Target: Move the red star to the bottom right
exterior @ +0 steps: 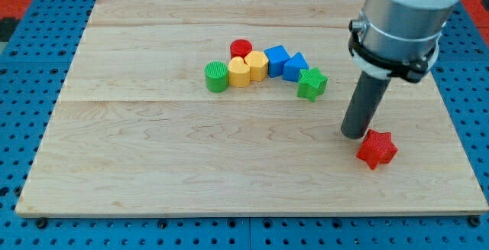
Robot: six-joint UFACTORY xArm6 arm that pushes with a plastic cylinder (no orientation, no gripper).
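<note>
Counter [153, 166]: pale wood planks, smooth, with blue holed board around it.
Red star [377, 148]: bumpy, ridged sides, near the view's bottom right.
My tip [352, 134]: dark round rod end, touching the star's left side.
Claw: I have none, just the rod.
Other blocks: green cylinder [217, 76], yellow heart [239, 72], yellow hexagon [256, 65], red cylinder [241, 49], blue cube [276, 60], second blue block [295, 66] and green star [312, 83], bunched up top.

No legible text, label, brand, number or sign appears anywhere in the camera view. The wooden board [153, 166], the coloured blocks and the grey arm housing [405, 13] all present plain, unmarked surfaces.
</note>
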